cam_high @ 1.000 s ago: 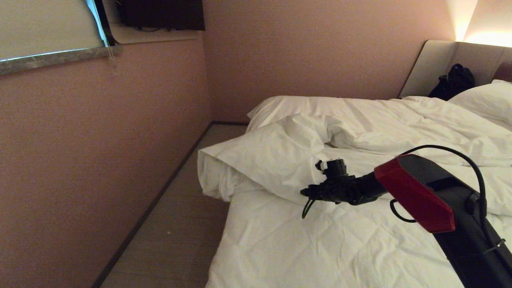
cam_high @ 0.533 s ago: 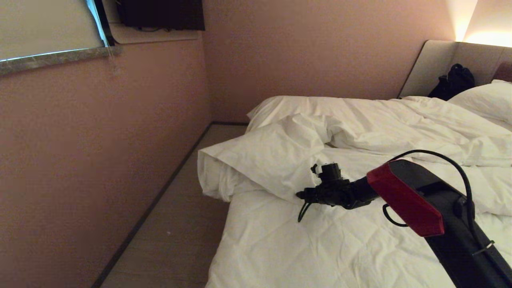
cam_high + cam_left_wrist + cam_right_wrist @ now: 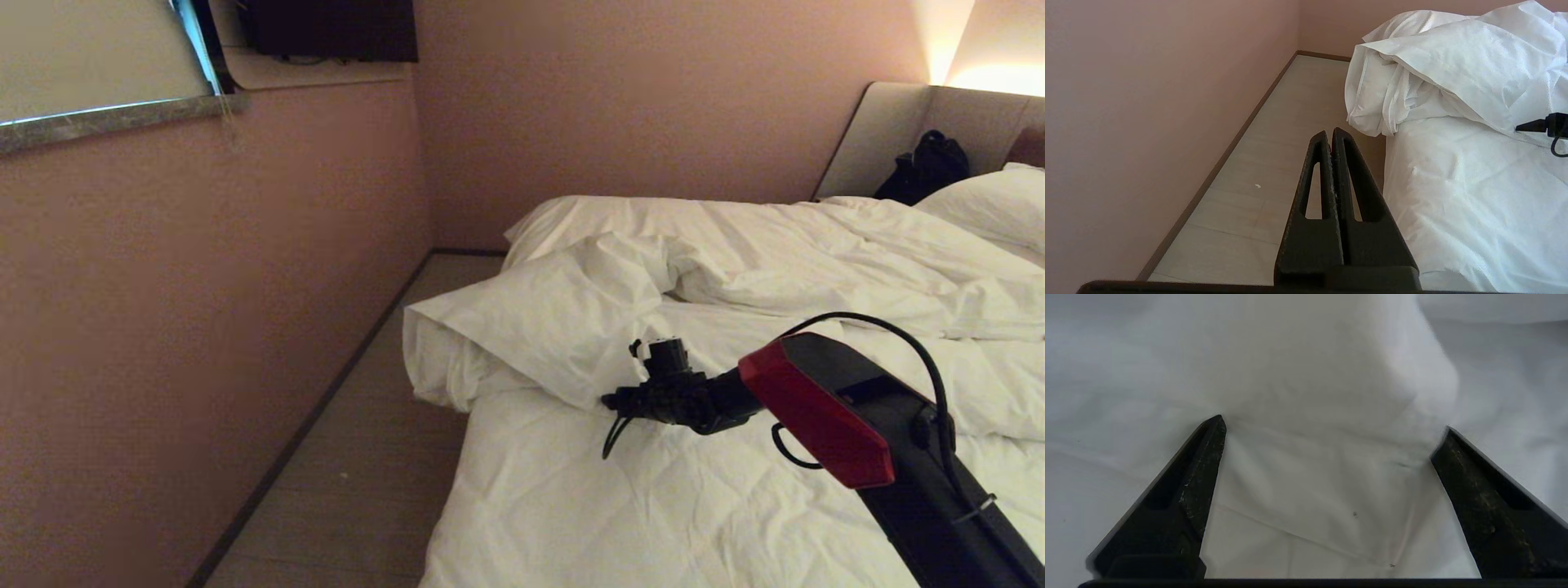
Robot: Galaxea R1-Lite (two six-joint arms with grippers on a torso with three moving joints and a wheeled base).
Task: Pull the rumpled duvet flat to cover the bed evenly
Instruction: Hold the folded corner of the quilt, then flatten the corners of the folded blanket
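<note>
The duvet lies rumpled and folded back across the middle of the bed, with one corner drooping over the bed's left side. My right gripper reaches in from the lower right, low over the bare sheet at the duvet's folded edge. In the right wrist view it is open wide, the duvet's fabric lying between its fingertips. My left gripper is shut and empty, hanging over the floor beside the bed, with the duvet's corner ahead.
A pink wall runs along the left, leaving a narrow strip of floor beside the bed. A pillow and a black bag rest against the headboard at the far right.
My right arm has shifted a little to the left and lower, bringing the gripper closer to the duvet's folded edge. The duvet has not moved.
</note>
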